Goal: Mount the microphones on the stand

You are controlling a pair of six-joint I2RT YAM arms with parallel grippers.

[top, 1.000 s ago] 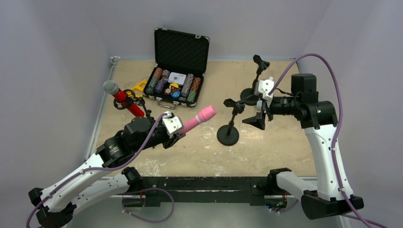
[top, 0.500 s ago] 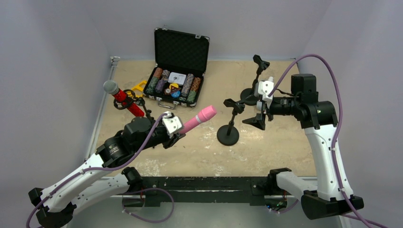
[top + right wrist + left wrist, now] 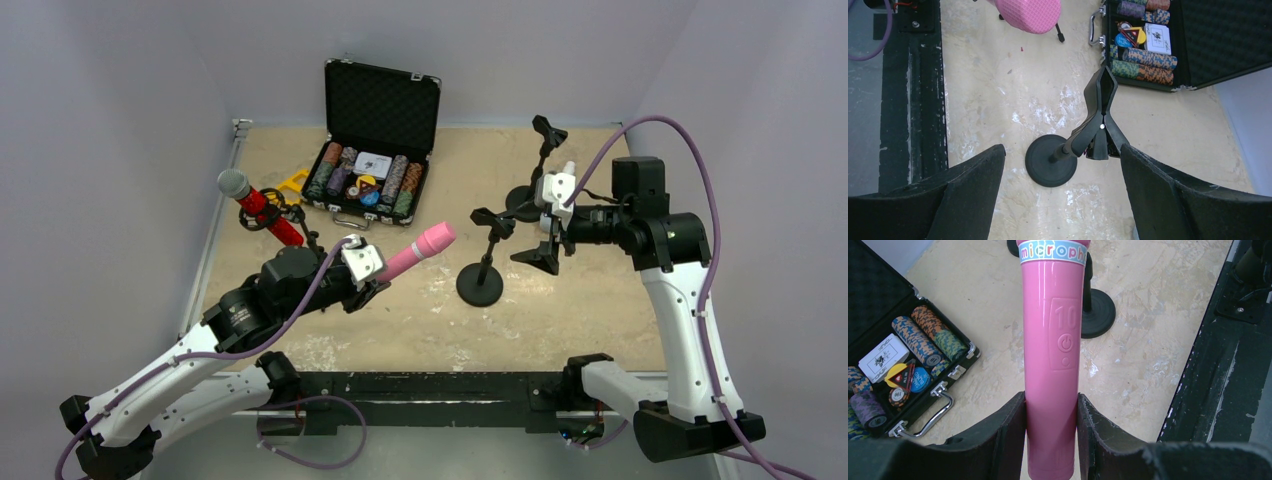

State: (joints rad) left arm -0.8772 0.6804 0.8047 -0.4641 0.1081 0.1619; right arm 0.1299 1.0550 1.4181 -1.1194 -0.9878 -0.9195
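The left gripper (image 3: 1050, 410) clamped the glossy pink plastic microphone (image 3: 1053, 340); the right gripper (image 3: 1062, 150) gaped wide, empty, near the black round-based stand (image 3: 1050, 167).

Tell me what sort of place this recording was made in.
Probably a robot lab test booth, not a studio: plain walls box in a scuffed tabletop, and unrelated props share it, a poker chip case and desktop microphone stands.
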